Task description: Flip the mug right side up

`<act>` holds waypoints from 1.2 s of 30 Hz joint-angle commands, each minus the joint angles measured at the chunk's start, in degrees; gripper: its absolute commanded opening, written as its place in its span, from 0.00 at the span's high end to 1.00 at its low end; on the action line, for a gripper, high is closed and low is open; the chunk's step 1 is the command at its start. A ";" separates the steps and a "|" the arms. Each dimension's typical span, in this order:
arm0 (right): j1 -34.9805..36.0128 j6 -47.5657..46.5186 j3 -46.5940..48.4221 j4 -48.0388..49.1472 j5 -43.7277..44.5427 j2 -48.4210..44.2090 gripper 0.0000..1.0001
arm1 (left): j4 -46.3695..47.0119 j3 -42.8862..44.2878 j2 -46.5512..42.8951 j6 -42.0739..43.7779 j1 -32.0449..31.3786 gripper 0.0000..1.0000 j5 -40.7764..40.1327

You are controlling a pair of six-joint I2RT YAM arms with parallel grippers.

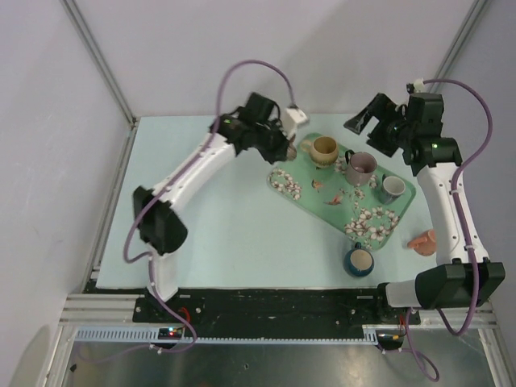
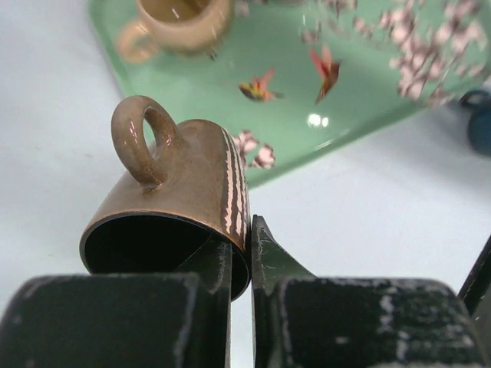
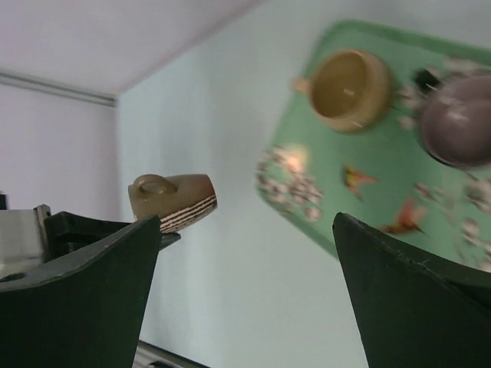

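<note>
Two dark fingers of the left gripper (image 2: pixel 244 241) pinch the thin rim wall of the mug (image 2: pixel 192 184). It is a glossy brown, tapered piece with pale stripes near its lip and a loop handle. It lies sideways, seemingly lifted off the pale table (image 1: pixel 218 234), beside the green floral tray (image 2: pixel 192 107). The right gripper (image 3: pixel 247 222) hangs empty, fingers spread wide.

Mug (image 1: pixel 325 149) on tray (image 1: pixel 306 193), rear-left corner — 2nd mug (image 1: pixel 360 167) just right.
</note>
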 commanded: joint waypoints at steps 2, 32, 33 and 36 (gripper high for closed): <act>-1.23 -10.68 -2.44 -14.76 9.63 -2.84 0.01 | -5.80 6.10 9.57 8.19 -4.60 1.00 -8.90; -11.69 -15.83 -6.35 -24.88 26.48 -5.23 0.01 | -12.41 16.32 29.39 24.66 -10.60 0.64 -19.04; -12.38 -15.24 -7.17 -24.26 27.79 -6.14 0.01 | -12.38 16.49 28.96 24.89 -10.63 0.57 -19.24; -16.18 -12.45 -11.48 -22.12 30.89 -9.07 0.01 | -12.35 17.70 27.23 25.18 -10.60 0.45 -19.20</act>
